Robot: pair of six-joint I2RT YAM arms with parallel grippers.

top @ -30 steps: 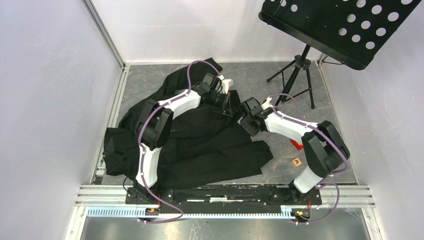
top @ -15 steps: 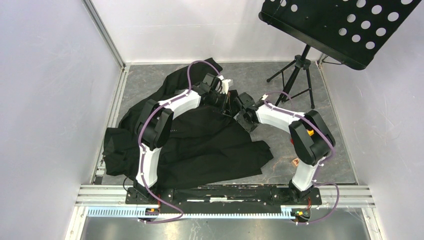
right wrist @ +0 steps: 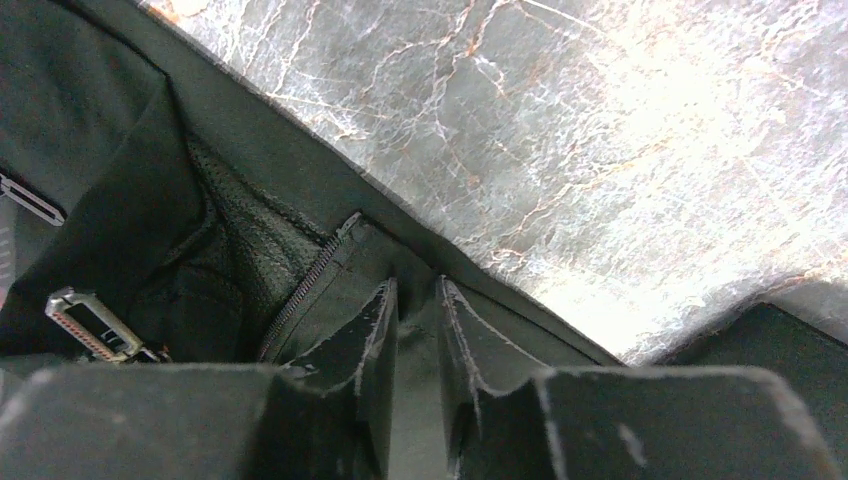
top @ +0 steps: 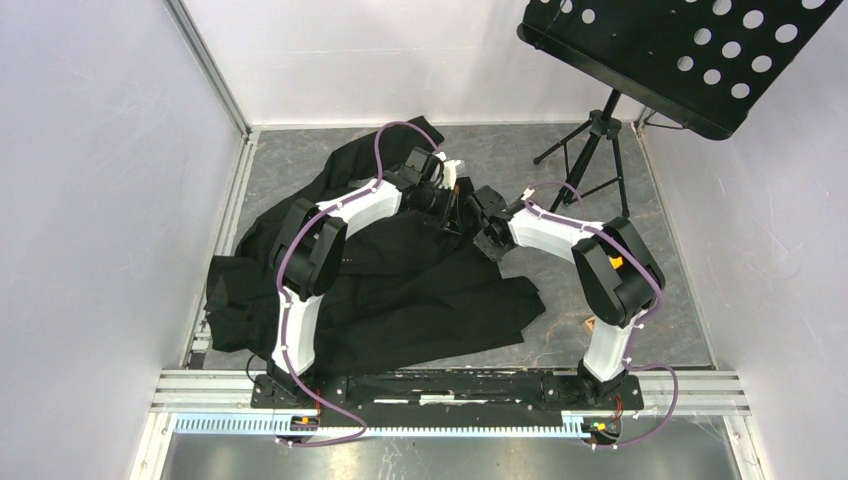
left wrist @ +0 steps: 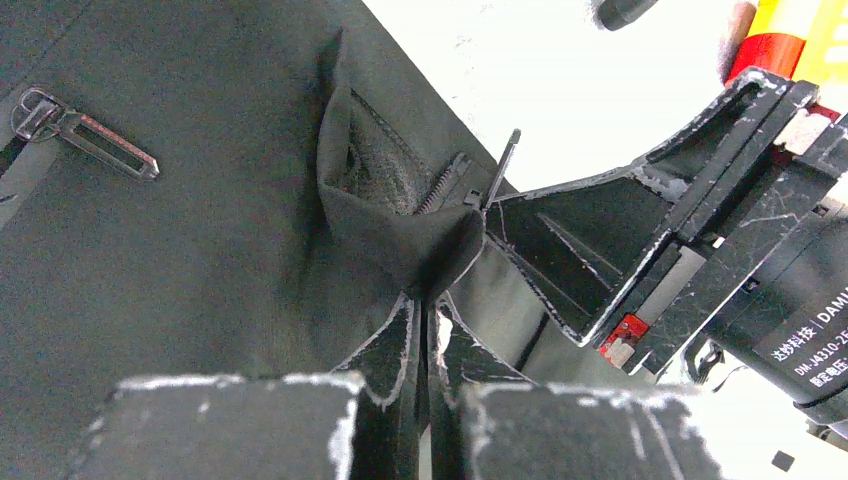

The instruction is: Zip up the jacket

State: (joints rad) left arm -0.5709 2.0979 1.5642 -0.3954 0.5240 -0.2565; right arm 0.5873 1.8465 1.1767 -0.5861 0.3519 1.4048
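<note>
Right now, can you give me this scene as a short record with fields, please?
garment: black jacket, crumpled on the grey table
zipper: open, teeth of one side visible
left gripper: shut on a fold of jacket near the zipper
right gripper: fingers narrowly apart, astride the jacket edge; grip unclear
background: black music stand, far right

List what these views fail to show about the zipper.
Left wrist: where the zipper teeth continue; the jacket fold pinched by the left end effector hides them.
Right wrist: whether the right end effector grips the jacket edge; contact hidden.
Top view: the teeth, too small and under both wrists.
</note>
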